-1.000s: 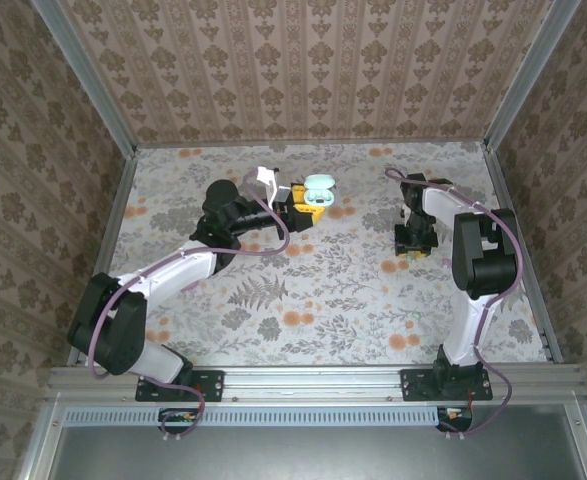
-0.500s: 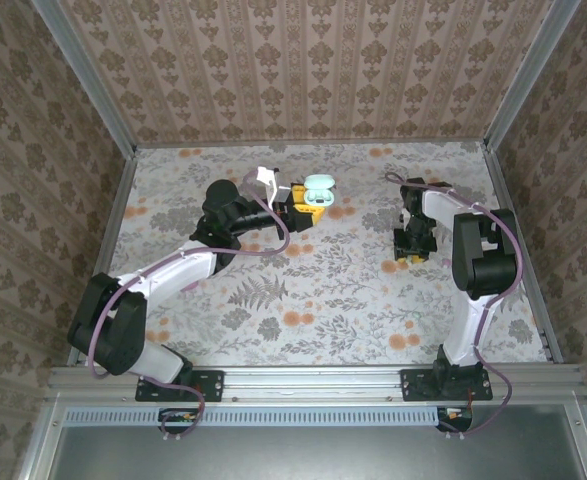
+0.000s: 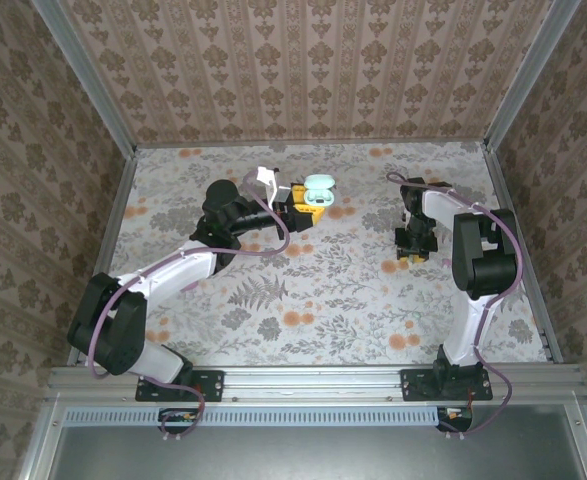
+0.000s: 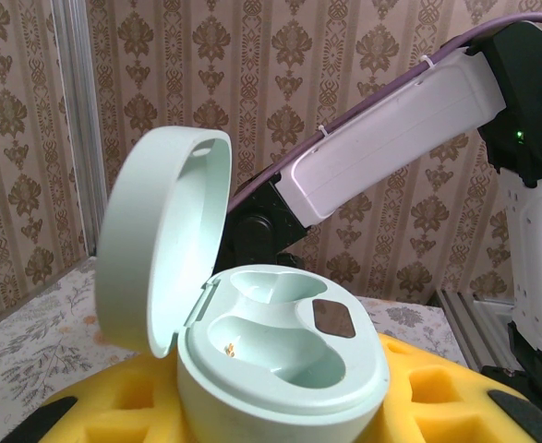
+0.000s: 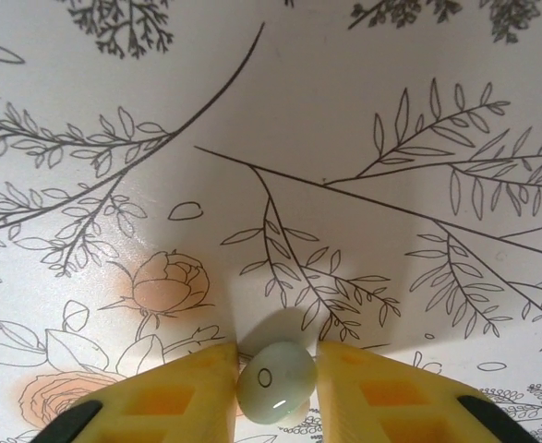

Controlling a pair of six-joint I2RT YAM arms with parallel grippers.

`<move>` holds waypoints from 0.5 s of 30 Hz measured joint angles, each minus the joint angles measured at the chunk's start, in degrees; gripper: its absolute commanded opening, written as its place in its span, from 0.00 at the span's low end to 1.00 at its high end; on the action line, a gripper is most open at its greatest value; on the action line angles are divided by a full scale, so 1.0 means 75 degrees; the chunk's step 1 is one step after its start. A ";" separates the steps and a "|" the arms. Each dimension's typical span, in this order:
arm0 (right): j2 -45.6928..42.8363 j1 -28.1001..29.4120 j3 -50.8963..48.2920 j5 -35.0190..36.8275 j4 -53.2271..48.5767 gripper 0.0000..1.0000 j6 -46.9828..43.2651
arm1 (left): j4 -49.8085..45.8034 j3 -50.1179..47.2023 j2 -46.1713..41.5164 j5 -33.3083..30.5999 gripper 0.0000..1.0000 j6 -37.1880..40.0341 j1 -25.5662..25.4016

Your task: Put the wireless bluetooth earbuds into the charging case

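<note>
Right claw: yellow fingers pinching the earbud, one pad on each side. The bud sits right at the tips, just over the flowered desk, and its shadow shows just beyond it. From the right wrist view I can't tell whether it has cleared the desk or is touching it.

Left claw: clamped on the mint case, holding it up off the desk at far centre. The lid is swung open and stands nearly upright. Both wells look empty; there is a dark patch on the right-hand side.

Step in hand, as I read it: lift the bud and carry it to the case.
- The grip is on the tips only, so I'd move slowly with no sharp wrist turns or it could squirt out.
- Raise it straight up first, then travel left towards the case.
- Match the bud's shape to the well before lowering, and come in from the side away from the lid.
- Left arm should hold the case level and steady.

Pose: the right arm is folded close to its base, elbow high, wrist pointing straight down at the desk on the right side. The left arm reaches out diagonally towards far centre, forearm high. Case and bud are well apart.
</note>
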 measured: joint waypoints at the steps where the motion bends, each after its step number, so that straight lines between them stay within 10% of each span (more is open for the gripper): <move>1: 0.0000 0.0009 0.0000 0.0000 -0.0003 0.29 0.0015 | 0.0000 0.0000 0.0000 0.0000 0.31 0.0000 0.0000; 15: 0.0052 0.0058 0.0152 0.0178 -0.0009 0.31 0.0248 | 0.0000 0.0000 0.0000 0.0003 0.31 0.0000 0.0000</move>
